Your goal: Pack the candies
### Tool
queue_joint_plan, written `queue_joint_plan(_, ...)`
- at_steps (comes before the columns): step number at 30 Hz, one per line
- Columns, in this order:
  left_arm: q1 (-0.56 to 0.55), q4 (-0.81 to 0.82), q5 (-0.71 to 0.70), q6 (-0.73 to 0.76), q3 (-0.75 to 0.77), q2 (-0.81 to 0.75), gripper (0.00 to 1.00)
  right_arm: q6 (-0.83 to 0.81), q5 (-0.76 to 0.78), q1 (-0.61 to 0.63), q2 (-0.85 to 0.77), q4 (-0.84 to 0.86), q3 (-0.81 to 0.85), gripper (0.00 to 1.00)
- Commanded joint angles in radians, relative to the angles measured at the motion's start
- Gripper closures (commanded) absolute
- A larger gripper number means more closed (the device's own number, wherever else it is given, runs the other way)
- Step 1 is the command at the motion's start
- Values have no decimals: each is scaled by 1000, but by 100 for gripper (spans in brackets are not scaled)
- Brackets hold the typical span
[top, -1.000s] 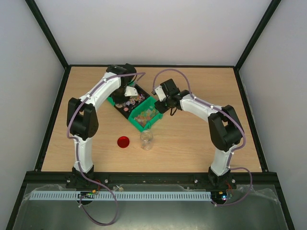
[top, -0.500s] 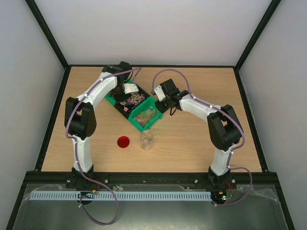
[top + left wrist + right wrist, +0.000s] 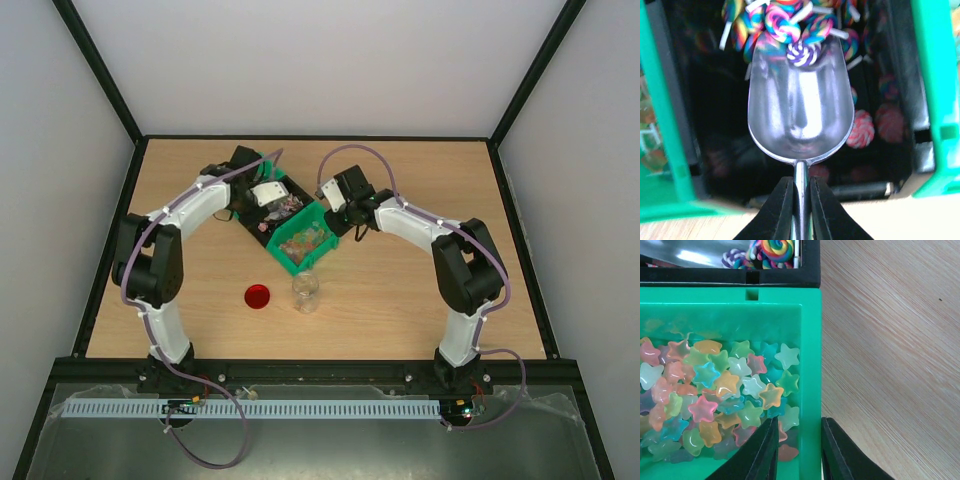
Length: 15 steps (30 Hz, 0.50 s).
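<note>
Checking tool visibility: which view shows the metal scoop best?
Left wrist: the scoop fills the frame, bowl among swirl lollipops. Top external shows only a small pale shape; right wrist at most a silvery blur.

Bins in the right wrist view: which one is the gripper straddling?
The green bin of star candies: the right gripper has one finger either side of its wall. The black bin holds swirl lollipops.

A green bin (image 3: 810,365) and a black bin (image 3: 810,270) sit side by side, walls touching, on the wooden surface (image 3: 400,300). A metal scoop (image 3: 800,100) has its bowl inside the black bin. A clear jar (image 3: 306,291) stands upright and uncapped just beside the green bin's near corner. A red lid (image 3: 258,296) lies flat to the jar's left, apart from it.
</note>
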Motion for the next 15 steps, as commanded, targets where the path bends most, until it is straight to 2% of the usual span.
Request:
queue_joint_plan(1,-12,106,135,-30,-124,28,98,-10,-44,9,-11,-1,-19,76)
queue_joint_plan(10,13,340,263,-102,-276,-61,98,-10,-44,9,-5,0,-22,78)
queue_joint_plan(15,62,402,323,-120,-334,-108,98,-12,-20,9,-7,-1,-22,79)
